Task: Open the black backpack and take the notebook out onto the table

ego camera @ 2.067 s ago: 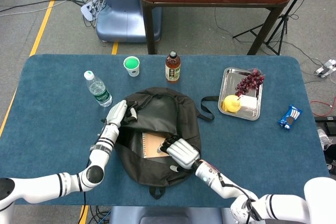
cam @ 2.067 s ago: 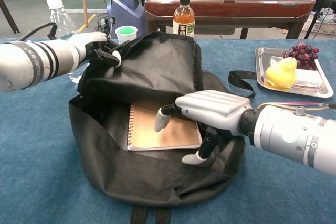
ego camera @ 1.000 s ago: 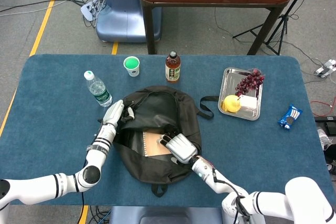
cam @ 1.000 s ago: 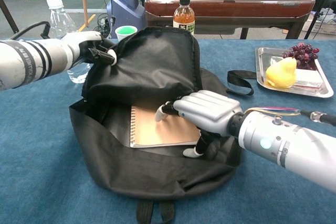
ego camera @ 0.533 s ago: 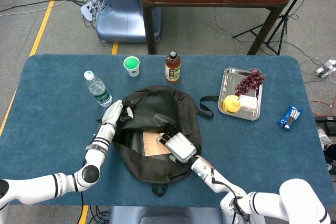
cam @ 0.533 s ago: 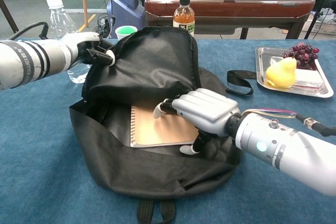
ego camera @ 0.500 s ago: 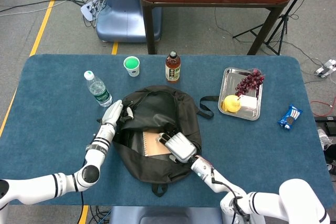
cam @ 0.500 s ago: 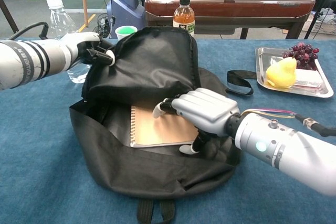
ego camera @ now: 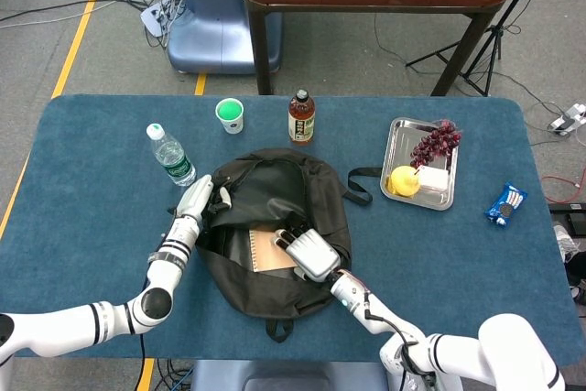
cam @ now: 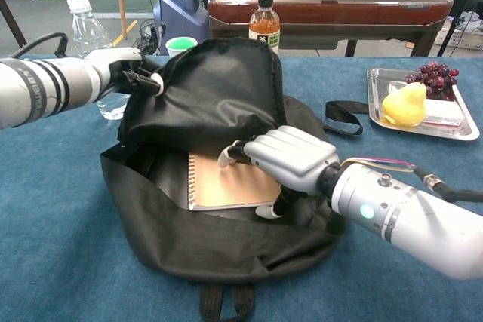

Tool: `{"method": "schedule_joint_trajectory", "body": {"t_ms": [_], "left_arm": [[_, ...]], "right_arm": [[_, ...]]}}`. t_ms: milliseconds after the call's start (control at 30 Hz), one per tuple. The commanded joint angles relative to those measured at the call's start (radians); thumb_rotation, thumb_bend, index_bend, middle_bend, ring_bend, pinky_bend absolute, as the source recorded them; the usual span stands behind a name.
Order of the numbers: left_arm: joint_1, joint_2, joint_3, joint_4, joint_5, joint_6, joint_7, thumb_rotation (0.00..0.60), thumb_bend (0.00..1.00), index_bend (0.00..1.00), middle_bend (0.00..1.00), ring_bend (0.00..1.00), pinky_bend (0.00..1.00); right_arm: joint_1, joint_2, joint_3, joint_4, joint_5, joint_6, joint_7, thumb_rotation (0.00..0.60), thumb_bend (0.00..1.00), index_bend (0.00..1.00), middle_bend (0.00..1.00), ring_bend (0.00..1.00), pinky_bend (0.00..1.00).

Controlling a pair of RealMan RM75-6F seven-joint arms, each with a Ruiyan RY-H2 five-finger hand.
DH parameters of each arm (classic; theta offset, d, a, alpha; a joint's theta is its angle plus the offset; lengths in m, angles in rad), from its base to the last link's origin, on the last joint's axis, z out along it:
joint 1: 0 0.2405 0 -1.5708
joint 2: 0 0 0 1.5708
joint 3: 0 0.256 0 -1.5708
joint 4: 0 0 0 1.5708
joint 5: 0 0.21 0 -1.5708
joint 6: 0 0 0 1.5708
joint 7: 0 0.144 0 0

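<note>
Fingers (cam: 230,153) of the right hand (cam: 287,160) reach into the open backpack (cam: 219,246), lying over the notebook's (cam: 223,185) near corner with the thumb curled beneath its edge, so the hand grips the notebook, which lies inside the backpack. Beyond it, the left hand (cam: 124,65) pinches the backpack's flap (cam: 207,88), holding it raised. From the chest, the notebook's spiral edge shows. Only the head view shows a snack packet (ego camera: 505,205), well right of the backpack.

Matt black cloth backpack (cam: 219,88), kraft paper notebook (cam: 226,182), shiny metal tray (cam: 377,88)
</note>
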Motion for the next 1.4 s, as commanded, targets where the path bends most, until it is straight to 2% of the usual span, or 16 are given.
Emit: {"method": "schedule_joint_trajectory", "body": {"t_ms": [33,467,600,733,1033,1267,1400], "left_arm": [[0.001,0.001,0.0,0.0,0.0,0.0,-0.002,0.6,0.74,0.53,0.45,0.44,0.24],[0.003,0.006,0.004,0.001,0.001,-0.003,-0.007,0.6,0.74,0.53,0.45,0.44,0.24],[0.003,0.005,0.005,0.004,0.001,-0.007,-0.01,0.6,0.74,0.53,0.45,0.44,0.24],[0.003,0.006,0.004,0.004,0.002,-0.009,-0.012,0.6,0.74,0.53,0.45,0.44,0.24],[0.002,0.008,0.003,0.005,0.002,-0.013,-0.018,0.6,0.74,0.53,0.45,0.44,0.24],[0.002,0.011,-0.001,0.005,0.001,-0.016,-0.026,0.6,0.74,0.53,0.44,0.44,0.24],[0.003,0.016,-0.002,0.002,0.001,-0.017,-0.029,0.6,0.73,0.53,0.44,0.44,0.24]], "right_arm": [[0.0,-0.003,0.0,0.006,-0.001,0.0,-0.004,0.6,0.24,0.23,0.21,0.12,0.18],[0.008,-0.041,0.005,0.077,-0.024,0.014,0.003,0.6,0.27,0.23,0.21,0.12,0.17],[0.012,-0.052,0.0,0.104,-0.043,0.02,0.018,0.6,0.34,0.23,0.21,0.12,0.17],[0.014,-0.064,-0.002,0.128,-0.06,0.035,0.034,0.6,0.44,0.23,0.21,0.12,0.17],[0.013,-0.084,0.001,0.167,-0.093,0.079,0.072,0.6,0.53,0.23,0.21,0.12,0.17],[0.01,-0.099,0.012,0.19,-0.107,0.114,0.085,0.6,0.54,0.23,0.21,0.12,0.17],[0.007,-0.11,0.022,0.201,-0.108,0.135,0.098,0.6,0.54,0.29,0.21,0.12,0.17]]}}
